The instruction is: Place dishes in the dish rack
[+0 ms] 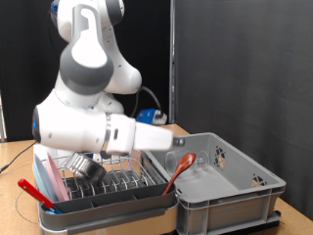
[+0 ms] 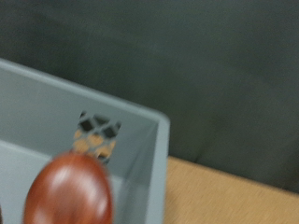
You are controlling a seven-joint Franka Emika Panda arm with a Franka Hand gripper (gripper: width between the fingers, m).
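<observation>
Spoon not gripped by gripper — leaning bowl end up at grey crate.

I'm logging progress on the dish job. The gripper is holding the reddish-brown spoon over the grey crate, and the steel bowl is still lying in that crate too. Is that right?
No. In the exterior view the steel bowl sits in the dish rack, not in the grey crate. The rest doesn't hold either: the gripper doesn't have the reddish-brown spoon, which is leaning at the crate.
</observation>
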